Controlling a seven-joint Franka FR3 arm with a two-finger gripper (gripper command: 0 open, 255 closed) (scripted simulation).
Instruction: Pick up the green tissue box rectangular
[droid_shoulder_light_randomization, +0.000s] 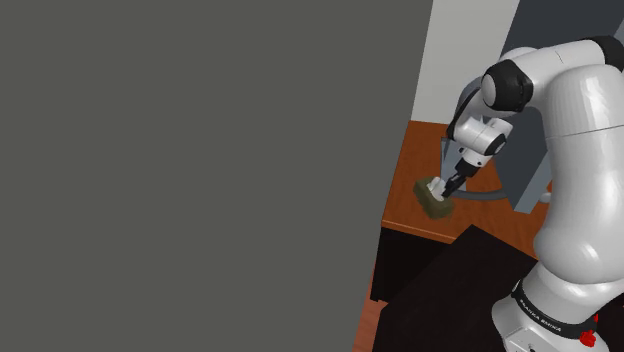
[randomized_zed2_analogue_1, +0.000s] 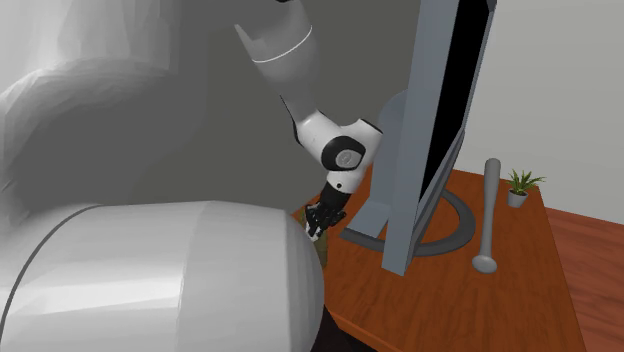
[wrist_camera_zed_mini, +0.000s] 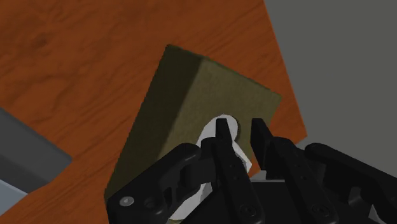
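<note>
**Hold on the tissue, box yet to be lifted**

Olive-green tissue box (wrist_camera_zed_mini: 184, 95) lies flat on the brown wooden surface (wrist_camera_zed_mini: 76, 76), close to the surface's edge and near the grey monitor base (wrist_camera_zed_mini: 25, 159); my end effector (wrist_camera_zed_mini: 240, 137) stands directly over its top face. The fingers (wrist_camera_zed_mini: 222, 137) are drawn nearly together, and between them sits the white tissue (wrist_camera_zed_mini: 224, 125) that comes out of the box's top opening; so I judge that I am closed on this tissue and not on the box walls.

I expect the box to be light, with thin walls that give a little under pressure; the tissue is soft and may simply slide out if I pull on it. A safer hold, I think, is across the narrow width of the box, on its two long sides, near the middle.

The box is the main container here, and one white tuft is all I can see of its filling; in the second exterior view a small pot (randomized_zed2_analogue_1: 517, 198) at the surface's far corner holds a green plant.
</note>
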